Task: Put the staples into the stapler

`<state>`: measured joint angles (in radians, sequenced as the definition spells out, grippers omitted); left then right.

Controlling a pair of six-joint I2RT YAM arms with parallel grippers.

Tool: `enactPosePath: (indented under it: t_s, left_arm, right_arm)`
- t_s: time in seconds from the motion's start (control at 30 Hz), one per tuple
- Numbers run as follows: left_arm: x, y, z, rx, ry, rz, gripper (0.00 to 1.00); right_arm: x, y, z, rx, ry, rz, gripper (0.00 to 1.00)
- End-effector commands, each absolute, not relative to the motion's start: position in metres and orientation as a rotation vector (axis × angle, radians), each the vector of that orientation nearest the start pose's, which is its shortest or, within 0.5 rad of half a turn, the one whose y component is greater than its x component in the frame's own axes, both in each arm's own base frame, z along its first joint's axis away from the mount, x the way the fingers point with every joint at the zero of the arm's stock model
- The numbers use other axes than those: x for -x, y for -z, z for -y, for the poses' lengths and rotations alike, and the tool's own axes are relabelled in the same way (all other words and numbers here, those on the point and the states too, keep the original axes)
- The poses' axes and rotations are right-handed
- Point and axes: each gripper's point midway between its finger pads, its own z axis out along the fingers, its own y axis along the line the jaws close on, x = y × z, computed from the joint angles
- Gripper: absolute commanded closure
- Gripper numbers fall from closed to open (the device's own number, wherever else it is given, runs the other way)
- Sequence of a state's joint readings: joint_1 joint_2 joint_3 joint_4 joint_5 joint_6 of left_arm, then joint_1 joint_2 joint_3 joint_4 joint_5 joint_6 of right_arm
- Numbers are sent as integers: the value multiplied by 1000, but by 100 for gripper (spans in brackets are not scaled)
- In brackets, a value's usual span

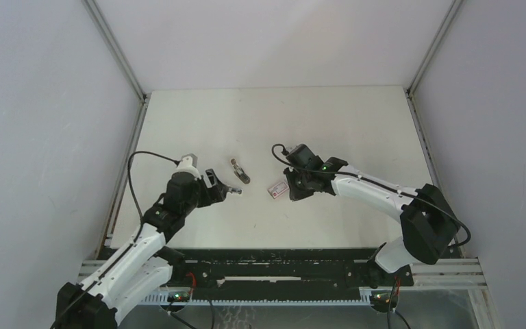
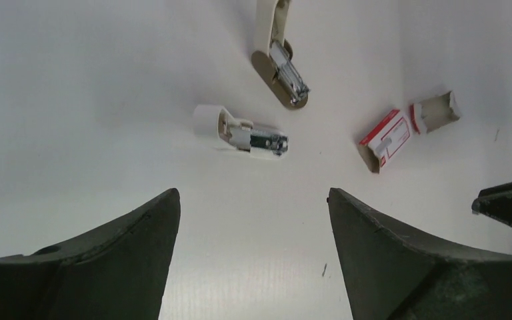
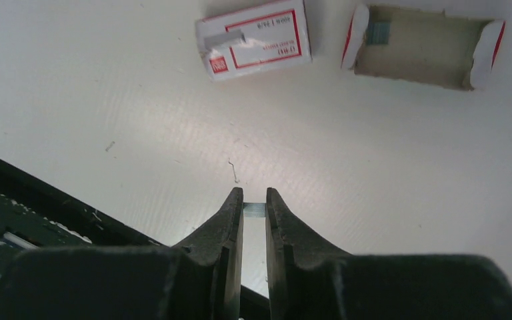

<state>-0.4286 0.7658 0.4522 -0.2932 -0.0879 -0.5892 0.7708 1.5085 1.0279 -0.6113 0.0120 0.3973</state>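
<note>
The stapler [image 2: 281,68], cream on top with a brown base, lies opened at the far side, its metal channel showing. A small white-and-metal piece [image 2: 243,133] lies nearer, just ahead of my left gripper [image 2: 253,193], which stands open over bare table with nothing in it. The staples box, a red-and-white sleeve [image 3: 257,40], lies on its side next to its pulled-out tray [image 3: 423,43], which has a few staples in one corner. My right gripper [image 3: 255,200] is shut on a short silver strip of staples [image 3: 255,210] and hovers just near of the box [image 1: 277,189].
The white table [image 1: 356,130] is walled by grey panels left and right. The black rail [image 1: 281,264] with the arm bases runs along the near edge. The two grippers [image 1: 231,190] [image 1: 289,186] face each other, with the stapler [image 1: 240,171] between and slightly beyond them.
</note>
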Motion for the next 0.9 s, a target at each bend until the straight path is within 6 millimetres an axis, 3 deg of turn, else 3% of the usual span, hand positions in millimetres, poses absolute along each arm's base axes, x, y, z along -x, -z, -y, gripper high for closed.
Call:
enactPosePath:
  t_s: [0.0, 0.2, 0.5, 0.87]
  left_arm:
    - [-274, -140, 125, 281, 634, -1969, 14]
    - [-289, -127, 116, 298, 704, -1905, 22]
    - [-296, -104, 121, 200, 749, -1967, 36]
    - [-303, -74, 114, 248, 712, -2082, 50]
  right_arm:
    - [-242, -105, -254, 563, -507, -2519, 86]
    - [-246, -118, -260, 589, -600, -2455, 86]
    - [-257, -130, -267, 614, -683, -2372, 85]
    - [-256, -133, -271, 624, -732, -2327, 85]
